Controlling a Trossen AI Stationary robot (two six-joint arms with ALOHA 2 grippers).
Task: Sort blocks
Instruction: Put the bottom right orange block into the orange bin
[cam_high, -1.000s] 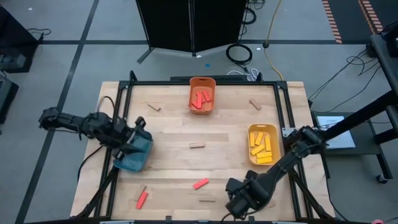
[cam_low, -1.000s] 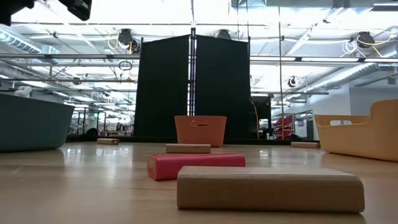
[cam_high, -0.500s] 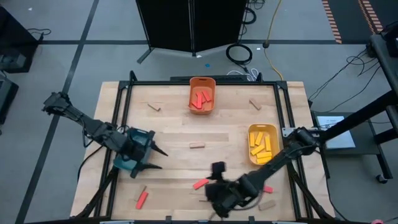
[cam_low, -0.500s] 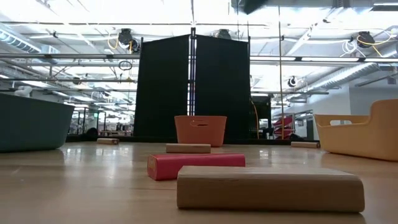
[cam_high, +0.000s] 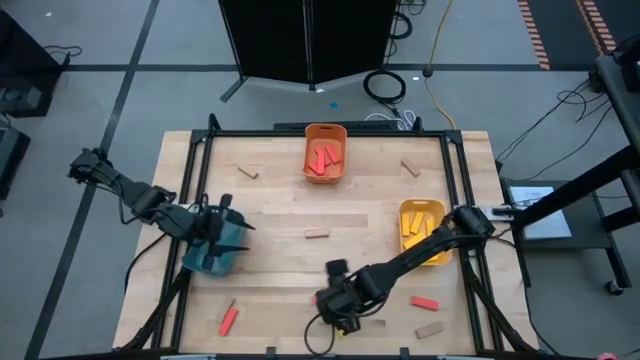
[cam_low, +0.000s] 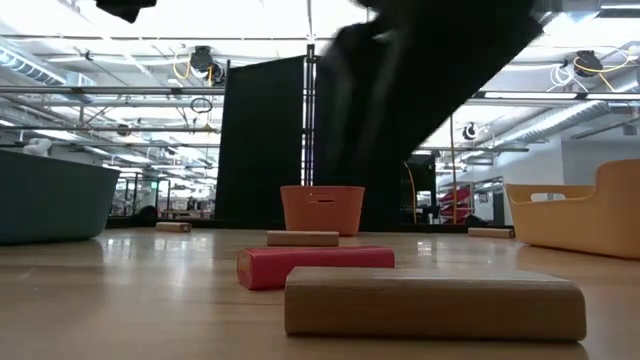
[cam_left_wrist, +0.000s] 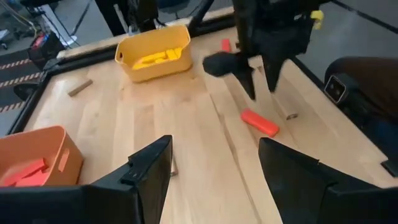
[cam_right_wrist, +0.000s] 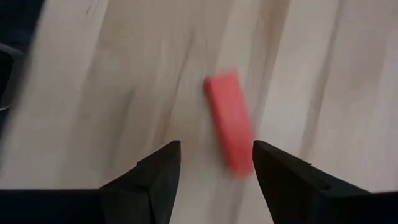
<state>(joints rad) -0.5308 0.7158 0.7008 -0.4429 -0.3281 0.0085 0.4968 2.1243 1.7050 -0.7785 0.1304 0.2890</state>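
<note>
Small flat blocks (cam_high: 316, 235) in red and tan lie scattered flat on the table (cam_high: 270, 205): tan ones near the far corners and the middle, red and tan ones along the near edge

— Where do we have open room on the table (cam_high: 275, 215)?

— The middle is mostly bare wood; only one tan block (cam_high: 316, 235) lies there. The stretch between the orange bin (cam_high: 325, 152) and the yellow bin (cam_high: 422, 231) is free too, apart from a tan block (cam_high: 410, 168) near the far right corner.

— And what blocks us?

— At the near edge our right gripper (cam_high: 338, 306) hangs with fingers apart over a red block (cam_right_wrist: 230, 119), its arm slanting across from the yellow bin. Our left gripper (cam_high: 222, 222), fingers spread, sits over the teal bin (cam_high: 212, 252). Near the front lie another red block (cam_high: 228, 320) and a tan block (cam_low: 434, 302).
</note>
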